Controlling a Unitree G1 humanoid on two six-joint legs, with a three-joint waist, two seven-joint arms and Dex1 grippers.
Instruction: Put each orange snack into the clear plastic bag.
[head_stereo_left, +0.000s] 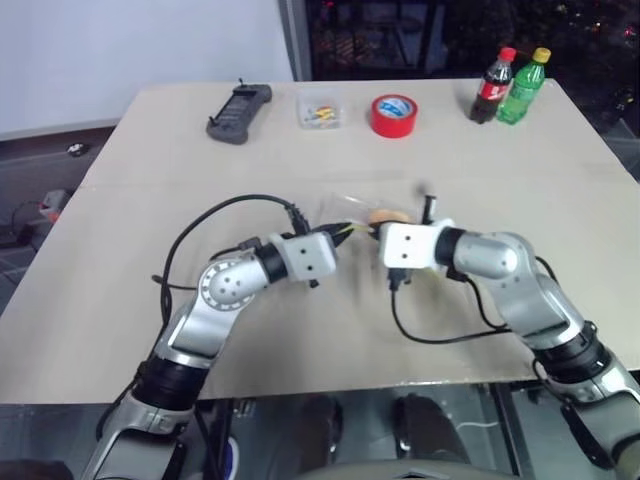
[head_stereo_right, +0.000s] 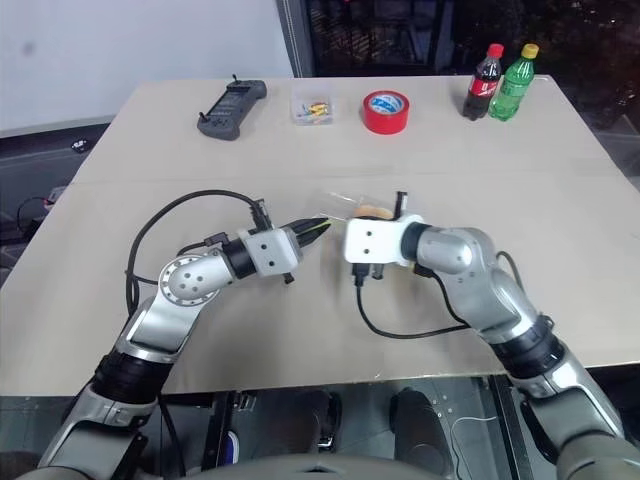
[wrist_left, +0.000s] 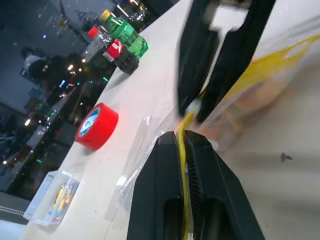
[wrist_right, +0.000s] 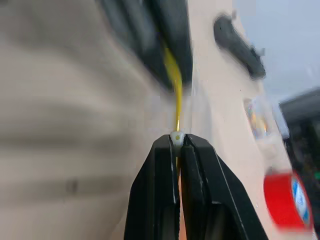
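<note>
The clear plastic bag (head_stereo_left: 355, 205) lies at the middle of the table, its yellow zip strip (wrist_left: 260, 67) stretched between my two grippers. My left gripper (wrist_left: 181, 136) is shut on the strip's near end. My right gripper (wrist_right: 176, 140) is shut on the strip a finger's length away, at a small white piece. The two sets of fingertips nearly meet (head_stereo_right: 330, 228). An orange snack (head_stereo_left: 388, 215) shows through the bag's film, just behind my right wrist. How many snacks lie inside the bag I cannot tell.
Along the table's far edge stand a black controller (head_stereo_left: 239, 112), a small clear box with yellow bits (head_stereo_left: 321, 110), a red tape roll (head_stereo_left: 393, 114), a cola bottle (head_stereo_left: 493, 88) and a green bottle (head_stereo_left: 524, 86). Black cables loop beside both forearms.
</note>
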